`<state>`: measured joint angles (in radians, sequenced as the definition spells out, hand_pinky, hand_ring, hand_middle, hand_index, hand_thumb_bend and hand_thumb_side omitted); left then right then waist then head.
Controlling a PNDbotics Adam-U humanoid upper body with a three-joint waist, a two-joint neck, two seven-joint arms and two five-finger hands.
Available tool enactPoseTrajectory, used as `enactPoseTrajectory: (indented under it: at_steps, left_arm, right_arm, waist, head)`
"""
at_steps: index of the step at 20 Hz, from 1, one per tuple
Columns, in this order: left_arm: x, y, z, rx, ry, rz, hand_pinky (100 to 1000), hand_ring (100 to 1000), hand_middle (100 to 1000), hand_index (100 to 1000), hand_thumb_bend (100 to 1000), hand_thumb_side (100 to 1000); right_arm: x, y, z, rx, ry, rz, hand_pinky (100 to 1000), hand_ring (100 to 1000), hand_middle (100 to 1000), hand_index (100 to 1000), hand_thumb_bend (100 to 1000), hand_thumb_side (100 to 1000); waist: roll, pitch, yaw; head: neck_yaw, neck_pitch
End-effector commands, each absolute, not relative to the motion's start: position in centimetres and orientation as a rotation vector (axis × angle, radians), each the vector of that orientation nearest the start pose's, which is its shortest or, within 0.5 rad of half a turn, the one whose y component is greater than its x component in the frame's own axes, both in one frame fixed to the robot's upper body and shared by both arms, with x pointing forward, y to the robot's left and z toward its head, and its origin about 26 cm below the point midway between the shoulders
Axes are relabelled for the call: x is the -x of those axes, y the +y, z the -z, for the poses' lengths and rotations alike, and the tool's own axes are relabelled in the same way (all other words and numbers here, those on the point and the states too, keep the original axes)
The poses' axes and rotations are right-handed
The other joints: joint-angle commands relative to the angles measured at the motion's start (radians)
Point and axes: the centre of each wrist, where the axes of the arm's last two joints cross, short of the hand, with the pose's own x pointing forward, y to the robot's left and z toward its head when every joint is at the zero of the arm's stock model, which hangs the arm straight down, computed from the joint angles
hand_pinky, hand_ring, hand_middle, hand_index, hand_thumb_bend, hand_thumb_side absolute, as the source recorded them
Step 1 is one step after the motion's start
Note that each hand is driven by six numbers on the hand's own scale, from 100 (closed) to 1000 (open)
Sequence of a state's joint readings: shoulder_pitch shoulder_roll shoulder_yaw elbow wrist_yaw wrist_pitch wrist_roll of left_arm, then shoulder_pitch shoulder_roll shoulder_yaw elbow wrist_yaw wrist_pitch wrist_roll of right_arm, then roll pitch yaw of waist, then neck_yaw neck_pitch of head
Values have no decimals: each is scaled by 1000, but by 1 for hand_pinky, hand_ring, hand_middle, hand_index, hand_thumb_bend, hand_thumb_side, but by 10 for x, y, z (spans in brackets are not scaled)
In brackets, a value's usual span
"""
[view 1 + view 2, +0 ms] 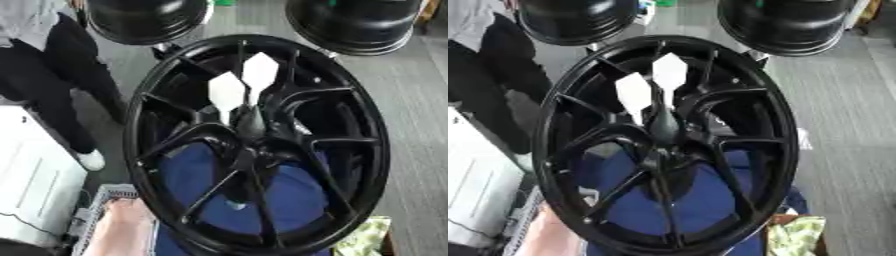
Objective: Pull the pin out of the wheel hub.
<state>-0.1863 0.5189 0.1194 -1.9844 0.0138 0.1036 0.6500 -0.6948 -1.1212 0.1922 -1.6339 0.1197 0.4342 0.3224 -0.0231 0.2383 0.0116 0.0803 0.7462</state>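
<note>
A large black wheel hub with thin spokes stands tilted and fills the middle of both views. Two white diamond-shaped pieces stick up above its centre on a thin stem. The stem runs down into a dark grey pin body at the hub centre. A pink cloth lies by the lower left rim. Blue fabric shows behind the spokes. Neither of my hands appears in either view.
Two more black wheels stand at the far edge. A white box and a grey basket are at the lower left, and a yellow-green cloth at the lower right. Grey floor lies to the right.
</note>
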Motion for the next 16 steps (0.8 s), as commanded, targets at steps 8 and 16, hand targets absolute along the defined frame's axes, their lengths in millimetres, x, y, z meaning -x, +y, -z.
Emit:
enactPoseTrajectory:
  at_steps: [8,16]
  left_arm:
    - [-283,329,-212,-844,-2194,-246,659,983,726,763,508,714]
    - [-284,329,-213,-845,-2201,-248,659,983,727,763,508,714]
  right_arm:
    - [-335,-364,-360,990,-1463,-984,868,800,805,869,100,198]
    - [-333,-364,-362,988,-1472,-983,867,795,801,868,100,198]
  waist:
    - [14,-11,-6]
    - [14,-9,-9]
  head:
    - [-2,-6]
    - [-2,-7]
